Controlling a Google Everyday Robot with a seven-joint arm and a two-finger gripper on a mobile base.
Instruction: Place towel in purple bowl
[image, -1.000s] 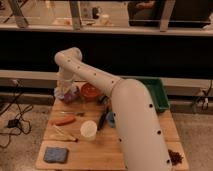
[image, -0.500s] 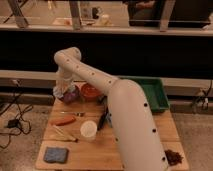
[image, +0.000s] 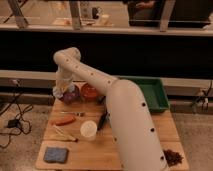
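The dark purple bowl (image: 71, 95) stands at the back left of the wooden table (image: 145, 131), just left of the orange-red bowl (image: 90, 91). My gripper (image: 62, 90) hangs down from the white arm at the purple bowl's left rim. A pale bit of cloth, which looks like the towel (image: 58, 93), shows at the gripper against the bowl's left side. Whether it lies in the bowl or is held, I cannot tell.
A green tray (image: 152, 93) sits at the back right. On the table are a white cup (image: 88, 130), a carrot (image: 65, 120), yellow sticks (image: 65, 133), a blue sponge (image: 55, 154), a dark tool (image: 103, 120) and a brown clump (image: 172, 157).
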